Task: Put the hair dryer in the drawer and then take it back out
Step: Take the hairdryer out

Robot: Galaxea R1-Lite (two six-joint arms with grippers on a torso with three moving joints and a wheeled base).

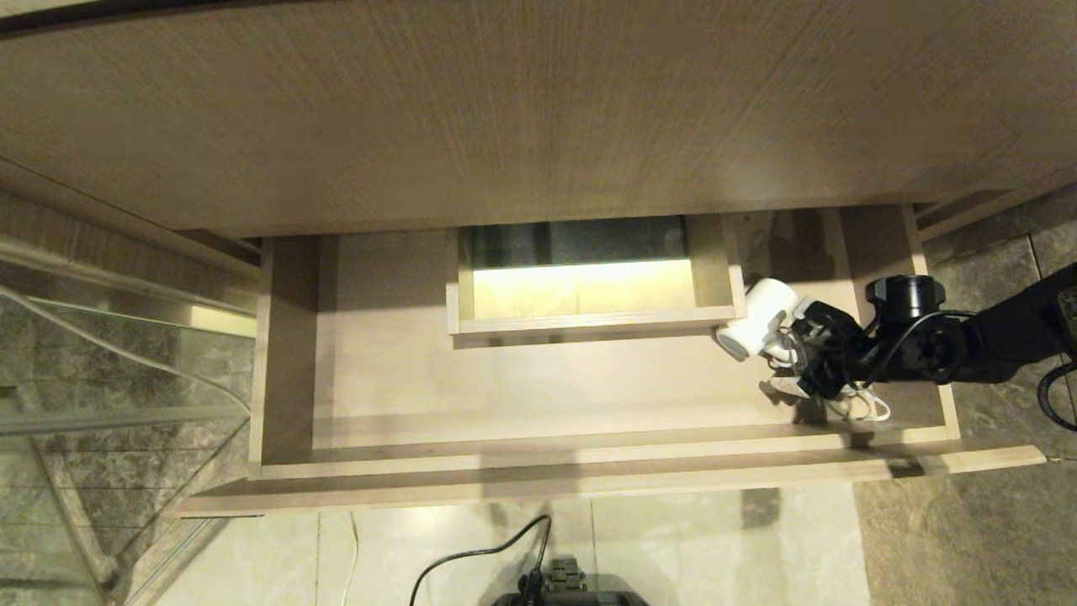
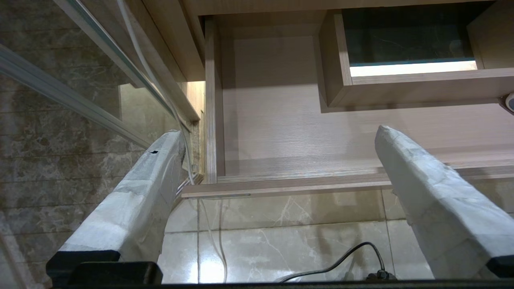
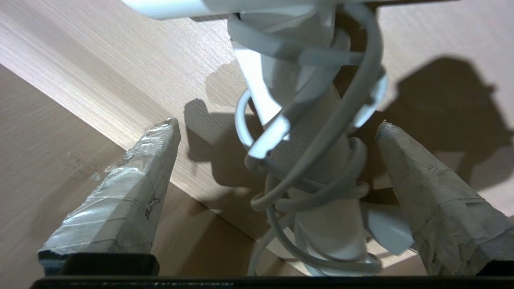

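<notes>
The drawer [image 1: 395, 379] stands pulled out under the wood-grain panel [image 1: 505, 109], and its boxed cut-out [image 1: 580, 278] at mid-back serves as the landmark. Just off the cut-out's right front corner, inside the drawer, sits the hair dryer [image 1: 757, 324] — white, its barrel beside that corner, its handle [image 3: 321, 188] wrapped in loops of white cord [image 3: 313, 132] and pointing toward the drawer's right wall. The right gripper [image 1: 799, 358] is at the handle, further right of the cut-out; in the right wrist view its jaws are spread wide, one on each side of the handle with a visible gap, so nothing is pinched. The left gripper [image 2: 277, 132] hangs outside the drawer's front, well to the left of the cut-out, jaws spread on nothing.

By my reading this sits at the turn between the two halves: the dryer lies in the drawer, ungripped. Taking it out calls for closing squarely on the handle, catching the cord loops too, then lifting clear of the cut-out's corner and the drawer's walls.
</notes>
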